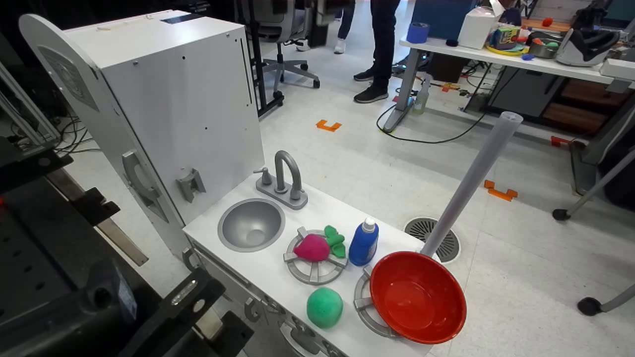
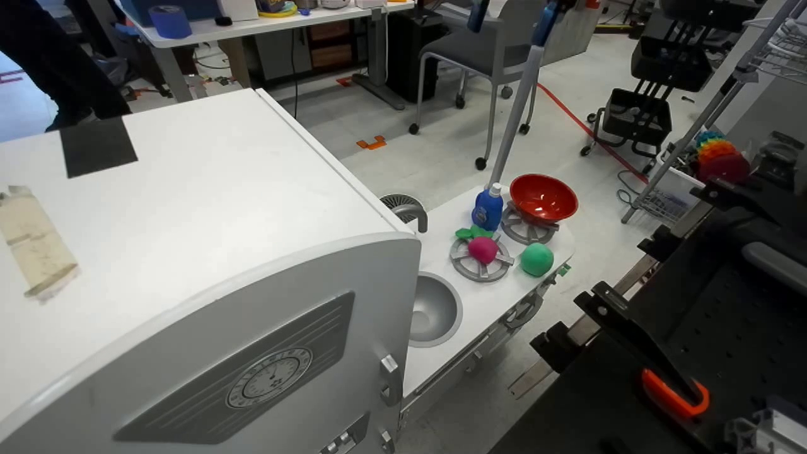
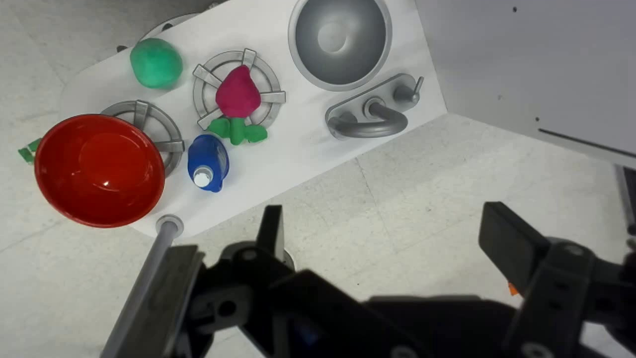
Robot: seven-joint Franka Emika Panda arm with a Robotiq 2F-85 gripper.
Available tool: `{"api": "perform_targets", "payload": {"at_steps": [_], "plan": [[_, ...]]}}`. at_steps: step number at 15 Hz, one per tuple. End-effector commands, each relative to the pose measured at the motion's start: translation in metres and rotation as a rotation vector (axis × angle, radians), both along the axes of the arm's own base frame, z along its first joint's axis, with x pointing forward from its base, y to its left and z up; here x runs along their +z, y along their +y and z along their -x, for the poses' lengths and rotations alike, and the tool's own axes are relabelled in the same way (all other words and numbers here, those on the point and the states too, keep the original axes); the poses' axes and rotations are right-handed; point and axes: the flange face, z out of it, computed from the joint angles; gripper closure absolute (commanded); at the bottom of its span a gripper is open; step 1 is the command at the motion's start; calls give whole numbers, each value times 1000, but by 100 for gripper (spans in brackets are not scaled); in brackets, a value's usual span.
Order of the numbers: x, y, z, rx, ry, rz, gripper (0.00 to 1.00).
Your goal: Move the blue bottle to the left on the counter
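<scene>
The blue bottle (image 1: 364,244) stands upright with a white cap on the white counter (image 1: 258,267), between a burner and the red bowl. It also shows in an exterior view (image 2: 487,209) and in the wrist view (image 3: 207,161). My gripper (image 3: 381,211) is open and empty, its two black fingers wide apart. In the wrist view floor shows between the fingers, and the bottle lies beyond and left of the left finger. Dark finger parts show at the top edge of both exterior views, high above the counter and apart from the bottle.
The red bowl (image 1: 417,297) and a grey pole (image 1: 471,183) stand beside the bottle. A pink-and-green toy (image 1: 313,247) lies on a burner, the green ball (image 1: 325,307) near the front edge. The sink (image 1: 252,225), faucet (image 1: 287,181) and tall white cabinet (image 1: 183,104) are farther along.
</scene>
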Motion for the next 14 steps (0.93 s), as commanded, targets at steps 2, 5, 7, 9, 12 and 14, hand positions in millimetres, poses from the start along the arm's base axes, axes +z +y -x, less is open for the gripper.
{"api": "perform_targets", "payload": {"at_steps": [2, 5, 7, 9, 12, 14], "plan": [[-82, -34, -57, -146, 12, -33, 0], [-134, -55, -74, -194, 33, 27, 0], [-165, -71, -81, -229, 46, 61, 0], [-196, -82, -84, -264, 63, 89, 0], [-235, -88, -81, -292, 102, 133, 0], [-256, -90, -79, -303, 122, 161, 0]]}}
